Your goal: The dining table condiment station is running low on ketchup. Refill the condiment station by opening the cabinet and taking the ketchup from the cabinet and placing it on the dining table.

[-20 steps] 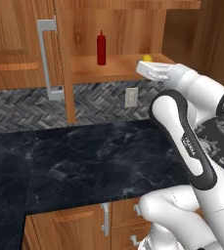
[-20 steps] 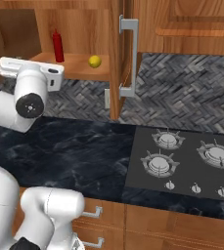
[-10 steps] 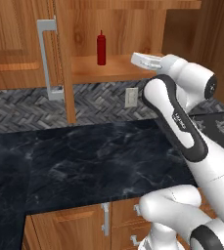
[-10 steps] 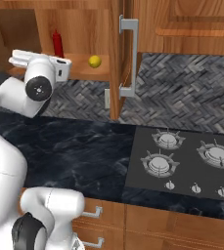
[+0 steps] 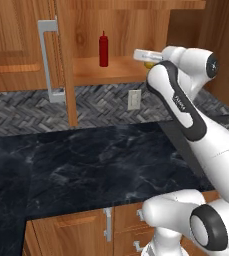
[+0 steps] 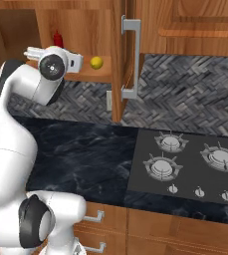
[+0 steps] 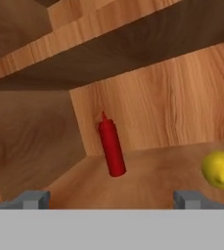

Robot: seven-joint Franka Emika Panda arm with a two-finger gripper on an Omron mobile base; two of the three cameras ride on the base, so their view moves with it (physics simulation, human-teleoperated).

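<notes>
The ketchup [image 5: 103,49] stands upright on the lower shelf of the cabinet [image 5: 61,60], towards the back wall and near the shelf's left rear corner as the hand view shows it [image 7: 111,146]. Nothing touches the bottle. A lemon [image 6: 96,62] lies on the same shelf, well apart from the ketchup, to its right.

The cabinet's double doors are swung open; the left door with its long silver handle [image 5: 48,60] stands edge-on beside the opening, and the right door with its handle [image 6: 130,57] stands likewise on the other side.

The gripper [image 7: 111,197] is at the shelf's front edge, pointed into the cabinet at the bottle. Its fingers are spread wide and empty, with the ketchup ahead, between them, and clear of both.

Below the cabinet are a herringbone backsplash [image 5: 21,107], a black counter [image 5: 86,170] and a gas hob [image 6: 185,167].
</notes>
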